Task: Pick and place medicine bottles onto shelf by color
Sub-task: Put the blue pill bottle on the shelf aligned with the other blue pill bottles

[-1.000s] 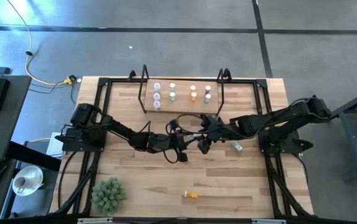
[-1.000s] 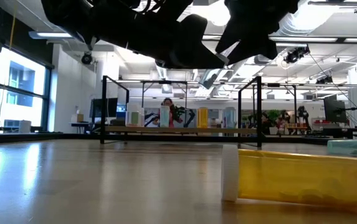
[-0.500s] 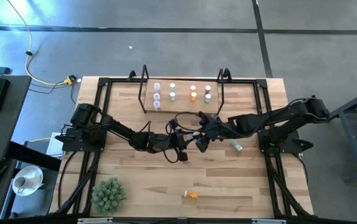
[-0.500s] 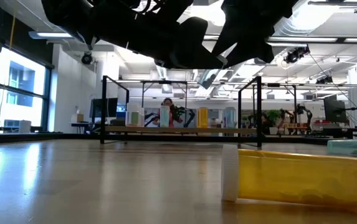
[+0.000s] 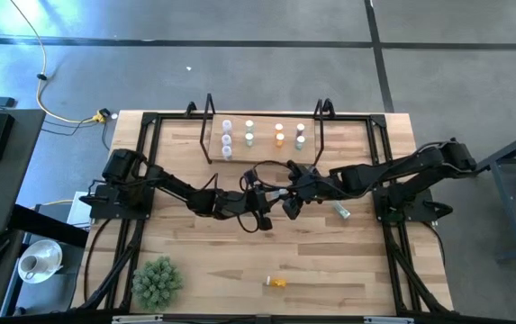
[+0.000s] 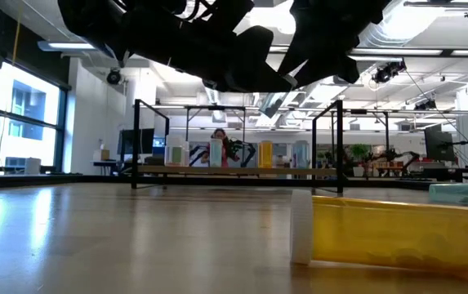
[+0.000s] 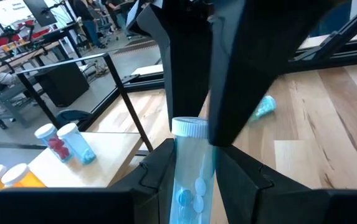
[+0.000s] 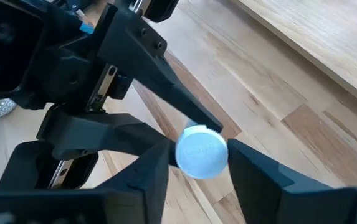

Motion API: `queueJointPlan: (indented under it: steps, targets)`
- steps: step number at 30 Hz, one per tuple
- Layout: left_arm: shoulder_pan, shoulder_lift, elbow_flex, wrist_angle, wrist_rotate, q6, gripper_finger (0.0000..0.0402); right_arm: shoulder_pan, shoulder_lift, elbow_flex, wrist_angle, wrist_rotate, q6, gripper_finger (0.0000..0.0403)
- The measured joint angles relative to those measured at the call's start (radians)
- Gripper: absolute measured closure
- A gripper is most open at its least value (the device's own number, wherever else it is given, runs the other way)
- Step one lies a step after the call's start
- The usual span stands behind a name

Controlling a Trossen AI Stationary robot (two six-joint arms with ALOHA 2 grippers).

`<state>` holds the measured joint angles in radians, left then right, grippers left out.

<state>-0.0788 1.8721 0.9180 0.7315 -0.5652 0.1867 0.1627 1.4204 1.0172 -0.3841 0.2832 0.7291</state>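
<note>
Near the middle of the table, both grippers met over one bottle. The left gripper held a clear blue-tinted bottle between its dark, angular fingers, closed on the body; flat round pills showed through the plastic and its ribbed white cap pointed toward the right arm. The right gripper sat around that same cap, one finger on each side, just beside it; whether the fingers pressed on it could not be told. Since a second ago, the right gripper's fingers had narrowed; the left grip was unchanged.

The table was pale wood planks, smooth, with a black metal frame along its edges. At the far edge stood the shelf, a low light-wood board with thin black uprights at both ends, carrying nine small capped bottles upright in rows. A teal bottle lay on its side on the wood just right of the grippers. An orange bottle lay on its side near the front edge, white cap pointing left, glossy and see-through in the low view. A spiky green plant ball sat at the front left corner.
</note>
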Motion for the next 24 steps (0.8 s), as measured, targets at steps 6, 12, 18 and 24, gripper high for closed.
queueJointPlan:
  steps: [6,12,18,24]
  targets:
    - [0.0,0.0,0.0,-0.001,0.0,0.0,0.0309,-0.005,0.0,0.0,0.0,-0.003,0.0,0.03]
    - [0.0,0.0,0.0,-0.001,0.0,0.0,0.0309,-0.006,0.0,0.0,0.0,-0.003,-0.001,0.0299]
    - [0.0,0.0,0.0,-0.001,0.0,0.0,0.0306,-0.006,0.0,0.0,0.0,-0.003,-0.002,0.0296]
    - [-0.001,0.0,0.0,-0.01,0.005,0.0,0.0259,-0.006,0.0,0.0,0.001,-0.003,-0.011,0.0296]
